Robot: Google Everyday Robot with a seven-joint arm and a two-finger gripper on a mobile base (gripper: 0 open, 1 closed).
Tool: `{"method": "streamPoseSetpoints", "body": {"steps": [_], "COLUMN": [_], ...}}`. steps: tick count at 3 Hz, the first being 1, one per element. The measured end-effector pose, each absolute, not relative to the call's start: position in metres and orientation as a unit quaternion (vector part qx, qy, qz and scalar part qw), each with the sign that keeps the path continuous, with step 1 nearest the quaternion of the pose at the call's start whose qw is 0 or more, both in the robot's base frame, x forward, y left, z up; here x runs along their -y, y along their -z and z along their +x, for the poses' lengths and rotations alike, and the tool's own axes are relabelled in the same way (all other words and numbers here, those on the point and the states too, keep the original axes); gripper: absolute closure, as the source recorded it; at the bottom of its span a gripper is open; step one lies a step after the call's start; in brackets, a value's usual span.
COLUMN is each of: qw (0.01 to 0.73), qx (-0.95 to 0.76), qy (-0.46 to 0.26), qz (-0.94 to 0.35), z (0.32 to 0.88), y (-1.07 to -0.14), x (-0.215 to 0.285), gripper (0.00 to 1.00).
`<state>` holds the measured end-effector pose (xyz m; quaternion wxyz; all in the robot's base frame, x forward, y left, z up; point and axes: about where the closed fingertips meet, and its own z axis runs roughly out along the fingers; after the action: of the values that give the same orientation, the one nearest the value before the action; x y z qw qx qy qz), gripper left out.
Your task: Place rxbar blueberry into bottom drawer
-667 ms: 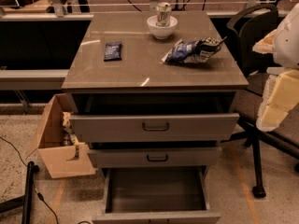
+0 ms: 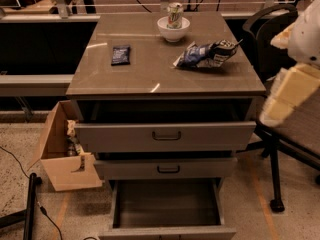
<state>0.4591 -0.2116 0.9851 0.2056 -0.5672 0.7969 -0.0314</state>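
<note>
While the bottom drawer [image 2: 167, 206] stands pulled open, the rxbar blueberry [image 2: 120, 54] lies on the table's [image 2: 150, 76] left side.
At the right edge, the blurred claw [image 2: 287, 96] hangs beside the table; its fingers are wide apart.

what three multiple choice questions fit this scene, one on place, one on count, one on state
1. Where is the rxbar blueberry? A on the cabinet top B in the cardboard box C on the floor
2. How many drawers are there? A two B three C five
3. The bottom drawer is A shut B pulled open C taken out
1 A: it lies left on top, far from the gripper at the right edge. 2 B: three grey fronts. 3 B: its inside shows.
</note>
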Motion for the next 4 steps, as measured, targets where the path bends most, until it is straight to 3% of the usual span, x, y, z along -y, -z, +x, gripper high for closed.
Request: {"method": "streamPoseSetpoints", "body": {"steps": [2, 3, 4], "qw": [0.369, 0.386, 0.381], "qx": [-0.837, -0.849, -0.851], "qy": [-0.065, -0.123, -0.163], "qz": [-0.399, -0.339, -0.324], "z": [0.589, 0.645, 0.703], "y": [-1.014, -1.007, -0.992], "x": [0.175, 0.140, 0.067], "gripper": [0.00, 0.00, 0.00]}}
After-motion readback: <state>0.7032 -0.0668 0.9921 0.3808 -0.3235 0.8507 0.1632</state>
